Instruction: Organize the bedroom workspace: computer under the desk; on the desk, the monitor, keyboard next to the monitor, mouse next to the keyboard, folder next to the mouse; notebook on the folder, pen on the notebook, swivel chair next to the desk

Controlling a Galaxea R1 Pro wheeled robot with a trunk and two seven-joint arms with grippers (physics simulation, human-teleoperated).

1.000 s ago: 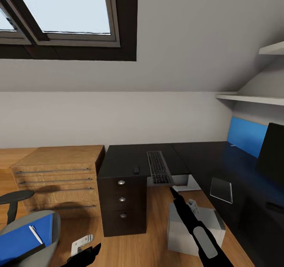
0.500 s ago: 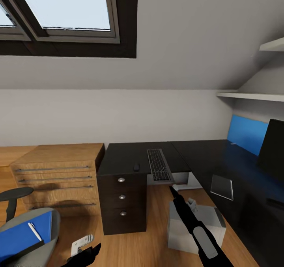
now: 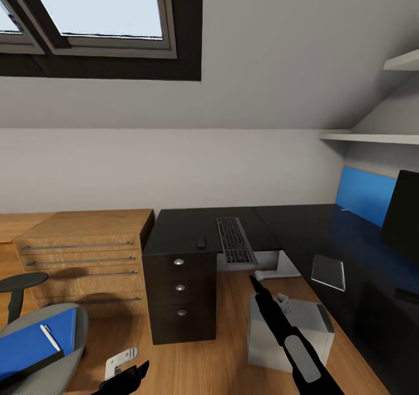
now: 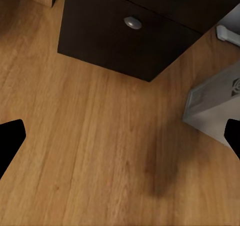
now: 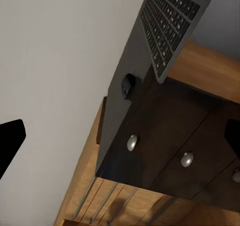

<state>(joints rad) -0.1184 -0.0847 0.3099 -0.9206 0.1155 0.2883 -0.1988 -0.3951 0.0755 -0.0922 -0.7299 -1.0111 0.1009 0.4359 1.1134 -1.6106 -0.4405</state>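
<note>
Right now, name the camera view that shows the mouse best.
The right wrist view: the mouse appears large, on the desk edge beside the keyboard. In the head view the mouse is a tiny dark lump.

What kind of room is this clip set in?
Likely a home office corner in an attic room: a skylight window set in a sloped ceiling, a black L-shaped desk with keyboard and monitor, and a swivel chair on the wooden floor.
</note>
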